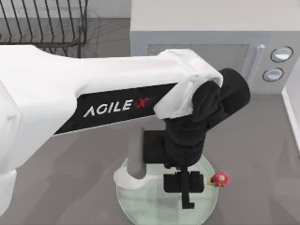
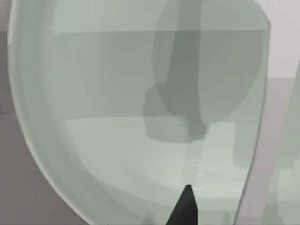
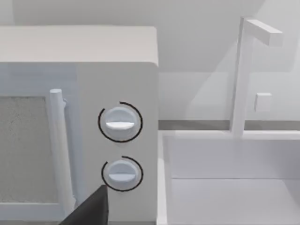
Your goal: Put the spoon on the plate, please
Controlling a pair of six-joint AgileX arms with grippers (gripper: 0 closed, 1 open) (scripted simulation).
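Left gripper (image 1: 186, 187) over plate (image 1: 140, 201) — spoon (image 1: 219, 178) (across it).

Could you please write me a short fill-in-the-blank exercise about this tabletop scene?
1. The left tool hangs over the pale-green ____.
2. The spoon's red knob is at the plate's ____ edge in the top view.
3. Behind the plate stands a microwave with ____ round dials.

Missing words: plate; right; two

white left arm (image 1: 70, 89), black panel lettered agile x, black wrist, black left gripper (image 1: 185, 187).
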